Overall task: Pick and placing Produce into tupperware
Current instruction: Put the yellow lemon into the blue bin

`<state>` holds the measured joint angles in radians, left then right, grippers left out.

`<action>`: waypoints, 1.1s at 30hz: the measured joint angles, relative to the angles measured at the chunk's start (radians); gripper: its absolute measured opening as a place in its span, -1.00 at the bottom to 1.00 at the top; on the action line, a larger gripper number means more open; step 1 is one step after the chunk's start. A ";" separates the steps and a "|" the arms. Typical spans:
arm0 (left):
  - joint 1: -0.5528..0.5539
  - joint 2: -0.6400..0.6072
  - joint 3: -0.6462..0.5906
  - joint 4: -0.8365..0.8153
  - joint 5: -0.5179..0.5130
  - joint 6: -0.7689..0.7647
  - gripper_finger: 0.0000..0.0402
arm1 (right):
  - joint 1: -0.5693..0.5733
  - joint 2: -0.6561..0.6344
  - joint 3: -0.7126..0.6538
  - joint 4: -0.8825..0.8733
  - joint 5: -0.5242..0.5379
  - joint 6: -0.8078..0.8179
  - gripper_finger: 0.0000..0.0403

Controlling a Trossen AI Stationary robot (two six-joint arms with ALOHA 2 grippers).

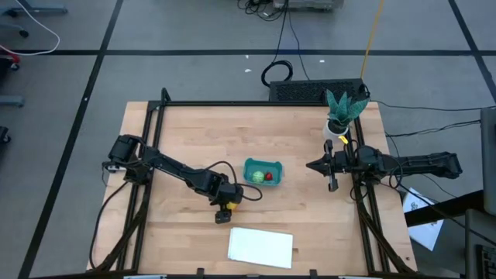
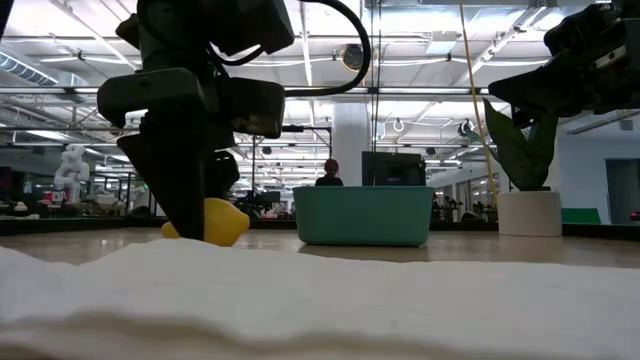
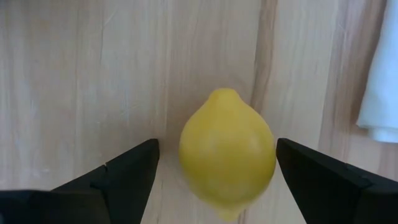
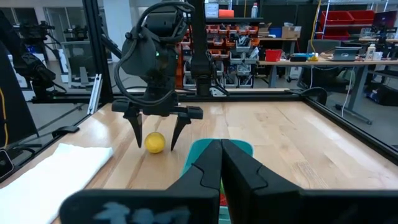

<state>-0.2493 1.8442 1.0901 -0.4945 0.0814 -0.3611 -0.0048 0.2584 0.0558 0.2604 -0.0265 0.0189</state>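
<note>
Bright, even overhead light; low-view foreground blurred.

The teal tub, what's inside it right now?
In the high view the teal tub holds a light-green ball and a red piece. The lemon lies outside on the table, between the open left gripper's fingers. The tub's floor beneath the pieces is covered.

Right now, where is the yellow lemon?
The lemon lies on the wooden table, between the open fingers of the left tool, just left of the teal tub and above the white sheet in the high view.
</note>
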 joint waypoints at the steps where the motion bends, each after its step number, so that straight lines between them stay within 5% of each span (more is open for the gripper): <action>1: 0.000 0.000 0.000 0.000 0.000 0.000 0.67 | 0.000 0.000 0.000 0.000 0.000 0.000 -1.00; 16: 0.008 0.003 0.032 -0.036 0.028 0.023 -0.07 | 0.000 0.000 0.000 0.001 0.000 0.000 -1.00; 26: 0.008 0.002 0.032 -0.054 0.032 0.040 0.08 | 0.000 0.000 0.000 0.001 0.000 0.000 -1.00; 33: 0.015 -0.027 0.032 -0.070 0.035 0.069 -0.03 | 0.000 0.000 0.000 0.001 0.000 0.000 -1.00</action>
<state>-0.2339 1.8167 1.1217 -0.5640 0.1165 -0.2924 -0.0049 0.2583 0.0555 0.2611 -0.0265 0.0189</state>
